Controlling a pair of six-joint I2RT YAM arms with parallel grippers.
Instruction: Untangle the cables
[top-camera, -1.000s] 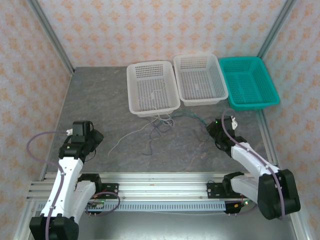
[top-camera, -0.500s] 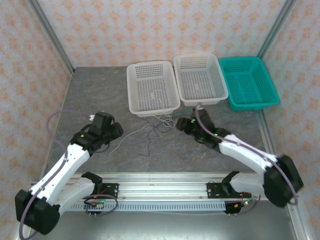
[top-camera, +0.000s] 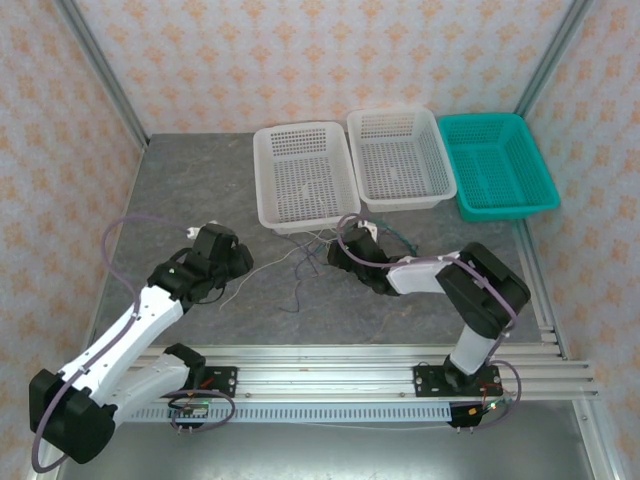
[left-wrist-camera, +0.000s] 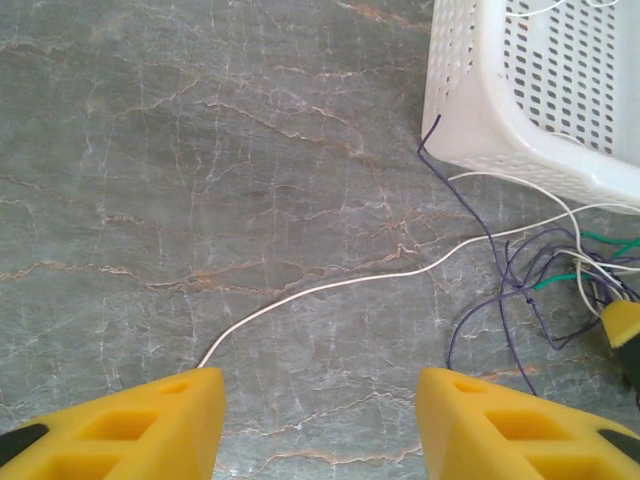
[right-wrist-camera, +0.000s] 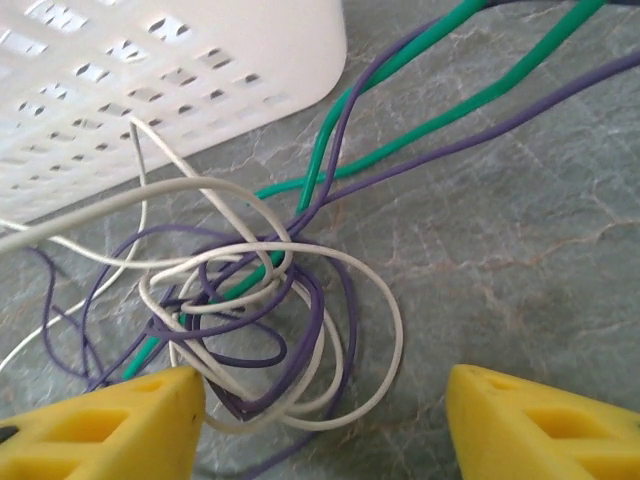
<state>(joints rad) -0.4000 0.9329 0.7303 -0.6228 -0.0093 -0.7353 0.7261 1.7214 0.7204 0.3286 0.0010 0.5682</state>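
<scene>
Right wrist: thin glossy cables (right-wrist-camera: 270, 262) knot in loops on marbled table (right-wrist-camera: 500, 250); left tool (left-wrist-camera: 320, 388) and right tool (right-wrist-camera: 322, 388) gape empty.

Along the far side of the table (top-camera: 200, 190), side by side: left basket (top-camera: 310, 221), middle basket (top-camera: 400, 203), right basket (top-camera: 505, 210). Just before the left basket, cables (top-camera: 312, 245) tangled on the table. Left of them, left gripper (top-camera: 238, 262); close at their right, right gripper (top-camera: 337, 254).

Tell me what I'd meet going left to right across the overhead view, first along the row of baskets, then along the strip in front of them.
Baskets: white basket → second white basket → teal basket. In front: left gripper → tangle of cables → right gripper.
</scene>
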